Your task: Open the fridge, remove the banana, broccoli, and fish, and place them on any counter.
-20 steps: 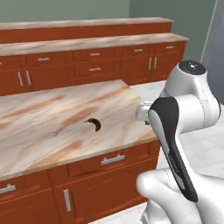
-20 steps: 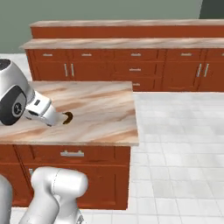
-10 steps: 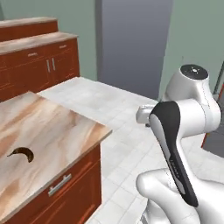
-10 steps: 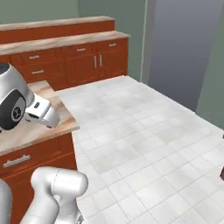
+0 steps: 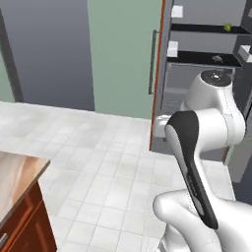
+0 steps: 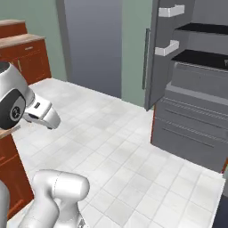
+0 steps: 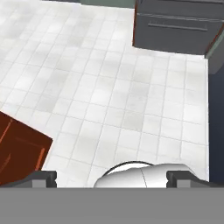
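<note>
One large appliance dominates the scene: the fridge (image 5: 206, 78), matte grey, stands against the green wall with its door (image 6: 156, 53) swung open. The door carries a long thin vertical bar handle (image 6: 145, 58) and two pale door bins (image 6: 171, 11). An orange-red edge runs down the fridge side. Inside, dark shelves sit above the closed lower drawers (image 6: 196, 129), which bear thin horizontal bar pulls.

The white tiled floor (image 5: 98, 147) extends between the fridge and the counter. The counter (image 5: 15, 179), tan-pink marble over red-brown cabinets, shows as a corner at the lower left of the left base view, well apart from the fridge. Further red-brown cabinets (image 6: 26, 55) stand along the far wall in the right base view.

The arm rises at the right of the left base view, its wrist in front of the fridge drawers. In the hand view the gripper (image 7: 112, 178) points down at bare floor tiles; its two dark fingertips (image 7: 43, 178) stand far apart at opposite sides of the view, so the pincer is wide and holds nothing.

On an upper fridge shelf rests the broccoli (image 5: 227, 28), a small yellow-green lump. On the shelf below lies a small pale grey item (image 5: 216, 58), probably the fish; it is too small to confirm.
</note>
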{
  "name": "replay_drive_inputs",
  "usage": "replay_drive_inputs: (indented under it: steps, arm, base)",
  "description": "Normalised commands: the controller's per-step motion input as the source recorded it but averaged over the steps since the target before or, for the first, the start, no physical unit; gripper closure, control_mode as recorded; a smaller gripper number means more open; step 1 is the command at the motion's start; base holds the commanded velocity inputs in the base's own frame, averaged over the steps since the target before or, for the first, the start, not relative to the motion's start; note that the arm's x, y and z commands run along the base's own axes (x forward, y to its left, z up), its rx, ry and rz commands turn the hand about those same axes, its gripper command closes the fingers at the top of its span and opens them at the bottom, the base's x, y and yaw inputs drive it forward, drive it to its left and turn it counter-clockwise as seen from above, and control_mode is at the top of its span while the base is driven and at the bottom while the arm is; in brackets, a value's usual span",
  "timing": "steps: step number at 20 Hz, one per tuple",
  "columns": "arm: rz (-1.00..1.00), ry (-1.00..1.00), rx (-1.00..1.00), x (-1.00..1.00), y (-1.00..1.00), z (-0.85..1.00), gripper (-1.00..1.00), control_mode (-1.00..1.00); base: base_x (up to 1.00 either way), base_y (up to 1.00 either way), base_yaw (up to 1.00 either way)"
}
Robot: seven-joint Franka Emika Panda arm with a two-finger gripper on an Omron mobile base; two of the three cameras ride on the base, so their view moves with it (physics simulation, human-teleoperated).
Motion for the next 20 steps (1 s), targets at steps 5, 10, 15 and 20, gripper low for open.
replay_drive_inputs:
  steps: [5,10,15,20]
  arm:
    - [0.0,0.0,0.0,0.0,0.0,0.0,-1.0,1.0]
    - [0.0,0.0,0.0,0.0,0.0,0.0,-1.0,1.0]
    - [0.0,0.0,0.0,0.0,0.0,0.0,-1.0,1.0]
    - [0.0,0.0,0.0,0.0,0.0,0.0,-1.0,1.0]
  base:
    - [0.14,-0.98,-0.53]
    - [0.98,-0.57,-0.24]
    - [1.0,-0.02,-0.19]
    - [1.0,-0.12,-0.15]
